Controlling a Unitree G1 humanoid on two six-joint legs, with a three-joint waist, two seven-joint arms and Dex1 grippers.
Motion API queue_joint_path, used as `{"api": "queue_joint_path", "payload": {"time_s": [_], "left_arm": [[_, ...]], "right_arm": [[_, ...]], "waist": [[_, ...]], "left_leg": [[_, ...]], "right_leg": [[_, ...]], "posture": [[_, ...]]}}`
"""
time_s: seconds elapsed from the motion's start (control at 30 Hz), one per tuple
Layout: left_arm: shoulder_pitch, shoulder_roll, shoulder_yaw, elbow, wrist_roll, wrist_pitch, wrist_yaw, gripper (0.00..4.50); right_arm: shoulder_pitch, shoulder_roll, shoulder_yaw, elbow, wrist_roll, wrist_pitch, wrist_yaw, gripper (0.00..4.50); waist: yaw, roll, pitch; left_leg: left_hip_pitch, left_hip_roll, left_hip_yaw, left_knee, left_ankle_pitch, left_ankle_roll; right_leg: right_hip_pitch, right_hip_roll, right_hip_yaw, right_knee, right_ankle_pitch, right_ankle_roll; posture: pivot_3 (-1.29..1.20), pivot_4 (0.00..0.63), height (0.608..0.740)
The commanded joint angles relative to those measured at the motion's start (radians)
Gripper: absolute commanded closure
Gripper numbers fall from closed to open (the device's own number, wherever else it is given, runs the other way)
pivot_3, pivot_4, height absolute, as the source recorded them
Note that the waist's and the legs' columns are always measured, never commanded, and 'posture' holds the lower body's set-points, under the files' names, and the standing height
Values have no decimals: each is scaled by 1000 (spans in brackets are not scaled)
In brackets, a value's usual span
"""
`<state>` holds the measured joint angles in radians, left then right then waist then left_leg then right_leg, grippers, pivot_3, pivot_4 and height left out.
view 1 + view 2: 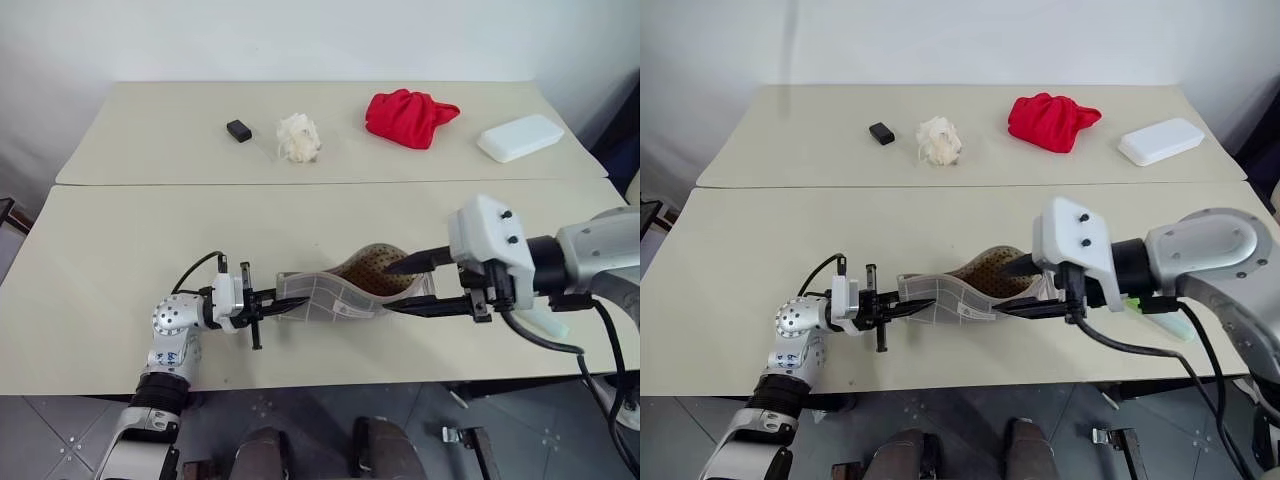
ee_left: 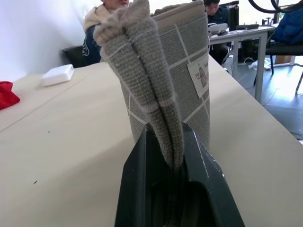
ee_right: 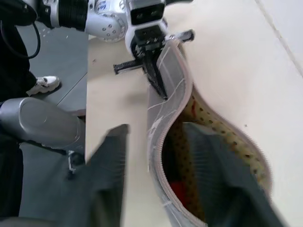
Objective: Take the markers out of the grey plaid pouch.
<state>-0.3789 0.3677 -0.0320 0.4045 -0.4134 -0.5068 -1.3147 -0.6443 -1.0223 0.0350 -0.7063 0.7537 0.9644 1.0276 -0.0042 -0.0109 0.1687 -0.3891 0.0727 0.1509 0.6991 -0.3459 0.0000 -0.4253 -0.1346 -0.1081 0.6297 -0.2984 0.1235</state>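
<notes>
The grey plaid pouch hangs level just above the near table, its mouth gaping and the tan dotted lining showing. My left gripper is shut on the pouch's closed left end, which is pinched between its fingers in the left wrist view. My right gripper stands open at the mouth, one finger inside and the other outside the near wall. A red marker lies deep inside the pouch. A light green marker peeks out from under my right wrist.
On the far table lie a small black block, a crumpled white wad, a red cloth bundle and a white box. A seam divides the two tables. People sit beyond the table end.
</notes>
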Motion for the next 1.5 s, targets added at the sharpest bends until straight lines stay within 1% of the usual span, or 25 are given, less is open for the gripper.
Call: {"api": "queue_joint_path", "payload": {"time_s": [0.03,0.07,0.1,0.17,0.27,0.3,0.37,0.47,0.53,0.57,0.6,0.7,0.8,0.87,1.03,1.13,1.17,1.2,1.23,1.37,1.5], "left_arm": [[20,3,-22,8,48,-64,-12,4500],[16,2,-26,6,57,-95,-13,4500],[14,1,-30,4,60,-112,-14,4500],[12,-3,-30,4,65,-148,-4,4500],[14,-14,-29,-17,68,-159,37,4500],[19,-7,-45,-13,81,-200,18,4500],[24,-16,-45,-7,84,-225,32,4500],[26,-22,-48,6,101,-266,54,4500],[38,-17,-76,13,115,-311,29,4500],[42,-15,-85,15,120,-323,26,4500],[43,-23,-80,12,114,-311,46,4500],[39,-28,-74,14,109,-299,77,4500],[41,-18,-79,19,110,-292,79,4500],[44,-18,-69,19,103,-266,98,4500],[33,-17,-55,16,93,-200,132,4500],[21,-19,-52,12,81,-143,138,4500],[17,-19,-53,11,79,-132,135,4500],[12,-19,-53,11,77,-123,131,4500],[9,-19,-53,12,76,-118,129,4500],[3,-20,-56,-12,55,-40,117,4500],[11,-14,-62,-50,34,37,109,4500]], "right_arm": [[-40,15,43,-13,-38,30,-73,4064],[-49,23,46,-12,-28,48,-88,4411],[-54,26,45,-12,-14,67,-97,4465],[-68,29,37,-4,9,93,-101,4465],[-86,-1,44,5,16,123,-85,4465],[-81,-27,58,0,0,117,-69,4465],[-67,-66,98,-12,-36,111,-56,4465],[-64,-88,196,-28,-117,86,-67,4465],[-110,-27,324,-3,-250,79,-160,4465],[-127,-6,368,8,-300,79,-191,4465],[-149,14,426,23,-366,68,-218,4465],[-177,55,521,29,-458,74,-244,4465],[-195,96,574,24,-523,88,-271,4465],[-190,135,590,2,-539,112,-289,4465],[-166,185,585,-30,-554,158,-307,4465],[-144,217,556,-32,-552,175,-328,3929],[-142,220,554,-33,-553,178,-327,3616],[-140,226,552,-32,-560,176,-335,3211],[-138,230,549,-33,-565,175,-341,2979],[-120,211,536,-53,-587,150,-350,1715],[-111,176,529,-49,-657,67,-373,490]], "waist": [[0,0,0],[0,0,0],[0,0,0],[2,0,0],[3,0,0],[4,0,0],[3,0,0],[1,0,0],[-1,1,-1],[-2,3,-2],[-2,6,-3],[0,8,-4],[-1,9,-4],[-3,9,-5],[-4,9,-5],[-4,9,-5],[-4,9,-5],[-4,9,-5],[-3,9,-5],[-2,9,-5],[-2,9,-4]], "left_leg": [[0,0,0,0,0,0],[0,0,0,0,0,0],[0,0,0,0,0,0],[0,0,0,0,0,0],[-1,-1,-1,0,0,1],[-1,-1,-1,0,0,1],[-1,-1,-1,0,0,1],[-1,-1,-1,0,-1,1],[-1,-1,-1,0,-1,1],[0,-1,-1,1,-1,1],[-1,-1,0,1,-1,1],[-1,-2,0,0,-1,1],[-1,-3,0,0,-1,2],[-1,-3,0,0,-1,2],[-1,-3,0,0,-1,2],[-1,-3,-1,0,-1,2],[-1,-3,-1,0,-1,2],[-1,-3,-1,0,-1,2],[-1,-3,0,0,-1,2],[-2,-3,0,0,-1,2],[-2,-3,0,0,-1,2]], "right_leg": [[0,0,0,0,0,0],[0,0,0,0,0,0],[0,0,0,0,0,0],[0,0,0,0,0,0],[0,-1,0,0,0,0],[0,-1,0,0,0,0],[0,-1,-1,0,0,0],[0,-1,-1,-1,0,0],[0,-2,-1,-1,0,0],[0,-2,-1,0,0,0],[0,-2,0,0,0,0],[-1,-3,-1,0,0,0],[-1,-3,-1,0,0,0],[-1,-3,-1,0,0,0],[-1,-3,-1,0,0,0],[-1,-3,-2,0,0,0],[0,-3,-2,0,0,0],[0,-3,-2,0,0,0],[0,-3,-2,0,0,0],[0,-3,-3,0,0,0],[0,-3,-3,0,0,0]], "posture": [[0,150,740],[0,150,740],[0,150,740],[0,150,740],[0,150,740],[0,150,740],[0,150,740],[0,150,740],[0,150,740],[0,150,740],[0,150,740],[0,150,740],[0,150,740],[0,150,740],[0,150,740],[0,150,740],[0,150,740],[0,150,740],[0,150,740],[0,150,740],[0,150,740]]}}
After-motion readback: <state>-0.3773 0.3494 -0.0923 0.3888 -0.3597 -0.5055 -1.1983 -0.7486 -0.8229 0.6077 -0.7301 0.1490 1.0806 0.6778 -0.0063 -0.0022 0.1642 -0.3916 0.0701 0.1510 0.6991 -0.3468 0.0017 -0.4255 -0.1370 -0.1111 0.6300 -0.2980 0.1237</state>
